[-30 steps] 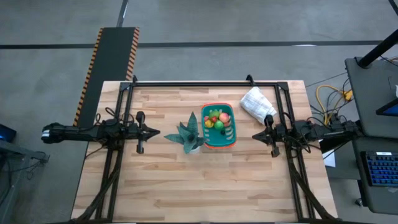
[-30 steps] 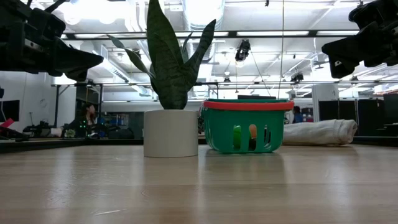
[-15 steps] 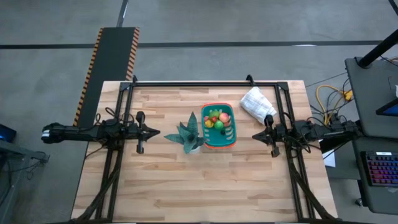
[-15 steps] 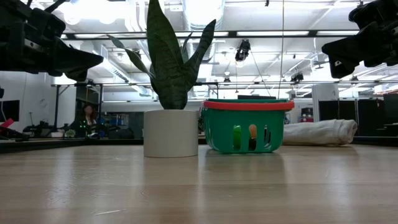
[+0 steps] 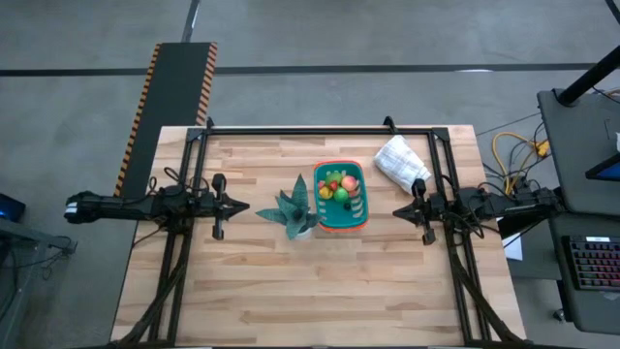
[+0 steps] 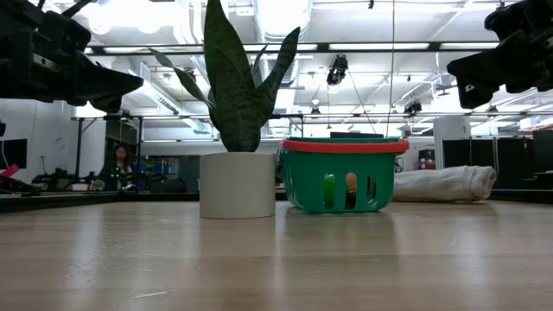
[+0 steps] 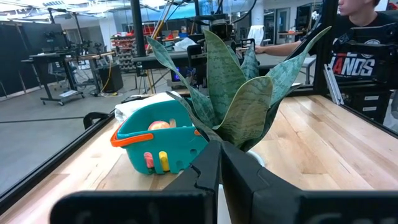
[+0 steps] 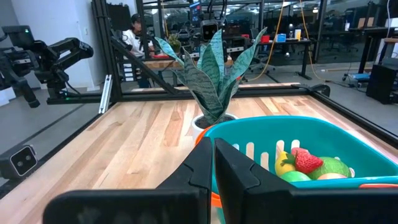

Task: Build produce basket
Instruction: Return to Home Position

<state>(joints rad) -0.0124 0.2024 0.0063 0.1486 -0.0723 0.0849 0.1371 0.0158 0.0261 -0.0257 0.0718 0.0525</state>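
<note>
The teal basket (image 5: 341,196) with its orange band stands on its base at the table's middle, seen also in the low view (image 6: 344,180) and both wrist views (image 7: 163,140) (image 8: 292,143). The produce (image 5: 337,188) lies inside it: red, yellow, green and orange pieces (image 8: 308,164). My left gripper (image 5: 240,205) hovers shut above the table, left of the plant. My right gripper (image 5: 397,208) hovers shut, right of the basket. Both stay well above the tabletop (image 6: 95,82) (image 6: 471,69).
A teal spiky-leaved plant (image 5: 294,208) in a white pot (image 6: 237,184) stands just left of the basket. A white cloth (image 5: 401,162) lies near the far right corner. A black frame (image 5: 320,129) borders the table. People show in the room beyond (image 7: 364,37).
</note>
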